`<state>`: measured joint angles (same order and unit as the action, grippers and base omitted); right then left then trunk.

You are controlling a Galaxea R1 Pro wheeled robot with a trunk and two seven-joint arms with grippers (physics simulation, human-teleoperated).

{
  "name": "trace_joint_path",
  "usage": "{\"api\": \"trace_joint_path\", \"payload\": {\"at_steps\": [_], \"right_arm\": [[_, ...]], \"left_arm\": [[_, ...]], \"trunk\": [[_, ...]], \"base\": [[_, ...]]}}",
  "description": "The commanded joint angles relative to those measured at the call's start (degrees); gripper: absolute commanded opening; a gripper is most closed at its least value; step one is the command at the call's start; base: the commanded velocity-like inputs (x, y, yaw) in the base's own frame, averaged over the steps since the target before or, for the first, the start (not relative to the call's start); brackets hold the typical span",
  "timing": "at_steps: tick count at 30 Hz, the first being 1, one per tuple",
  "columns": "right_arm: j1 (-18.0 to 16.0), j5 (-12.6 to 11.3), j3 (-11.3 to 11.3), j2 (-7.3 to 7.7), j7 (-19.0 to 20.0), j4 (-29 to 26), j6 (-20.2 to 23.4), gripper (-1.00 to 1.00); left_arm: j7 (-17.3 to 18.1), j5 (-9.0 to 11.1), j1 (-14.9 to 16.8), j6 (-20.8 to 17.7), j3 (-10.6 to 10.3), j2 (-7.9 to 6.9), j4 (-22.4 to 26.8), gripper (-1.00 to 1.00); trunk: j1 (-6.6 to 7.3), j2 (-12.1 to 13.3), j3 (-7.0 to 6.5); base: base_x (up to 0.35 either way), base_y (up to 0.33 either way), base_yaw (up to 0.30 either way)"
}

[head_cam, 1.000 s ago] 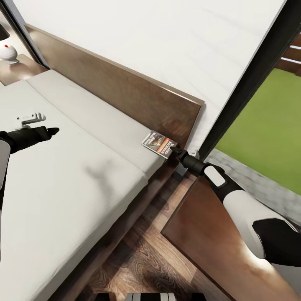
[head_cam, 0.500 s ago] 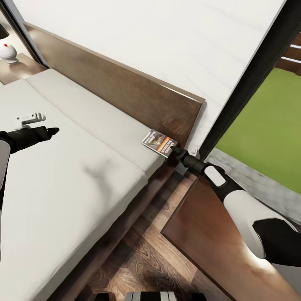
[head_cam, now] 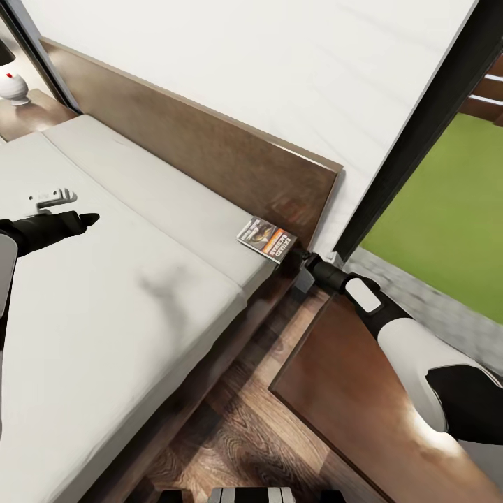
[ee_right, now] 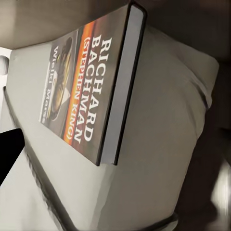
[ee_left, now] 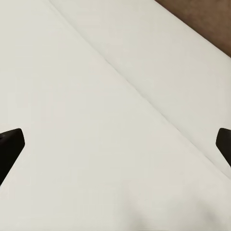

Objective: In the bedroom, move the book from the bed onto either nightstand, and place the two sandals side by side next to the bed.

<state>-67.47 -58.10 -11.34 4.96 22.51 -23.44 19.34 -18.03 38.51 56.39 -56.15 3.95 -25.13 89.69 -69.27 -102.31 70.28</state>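
Right claw (head_cam: 304,259) drawn back off the book (head_cam: 266,240), jaw state unclear, tips partly hidden, thin paperback flat on bed (head_cam: 140,279) corner by headboard, left claw (head_cam: 70,209) spread wide over smooth pale mattress

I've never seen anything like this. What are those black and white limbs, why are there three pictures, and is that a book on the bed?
Those limbs are the two arms of a wheeled robot, drawn in a computer simulation. The large picture comes from a camera on its head, looking down over both arms. The other two come from cameras near each wrist, looking along the gripper's fingers.

The left gripper hangs over the pale mattress of the bed, open and holding nothing. The right gripper is at the bed's corner beside the book, which lies flat on the mattress near the headboard; the right wrist picture shows the book close up, not gripped. The brown surface under the right arm is a nightstand. A second nightstand stands at the far side.
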Motion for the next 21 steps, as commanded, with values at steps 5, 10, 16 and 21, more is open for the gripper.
{"api": "trace_joint_path", "payload": {"at_steps": [5,10,16,21], "right_arm": [[0.0,-0.2,-0.3,0.05,-0.4,-0.2,-0.1,1.00],[0.0,-0.1,-0.4,-0.05,-0.6,-0.3,-0.2,1.00],[-2.1,0.9,-0.6,-0.56,-0.8,0.3,-1.4,1.00],[-3.2,1.4,-0.7,-1.43,-1.2,0.6,-1.5,1.00]], "left_arm": [[-0.5,0.6,0.0,-0.2,0.0,0.08,0.0,1.00],[-0.5,0.6,0.0,-0.2,0.0,0.21,0.0,1.00],[-0.5,0.6,0.0,-0.1,0.0,0.18,0.0,1.00],[-0.5,0.6,0.1,-0.2,0.0,0.11,0.0,1.00]], "trunk": [[0.00,0.0,0.03],[0.00,0.0,0.03],[-0.44,-0.8,0.39],[-0.44,-0.8,0.39]], "base": [[0.000,0.000,0.000],[0.000,0.000,0.000],[0.000,0.000,0.000],[0.000,0.000,0.000]]}}
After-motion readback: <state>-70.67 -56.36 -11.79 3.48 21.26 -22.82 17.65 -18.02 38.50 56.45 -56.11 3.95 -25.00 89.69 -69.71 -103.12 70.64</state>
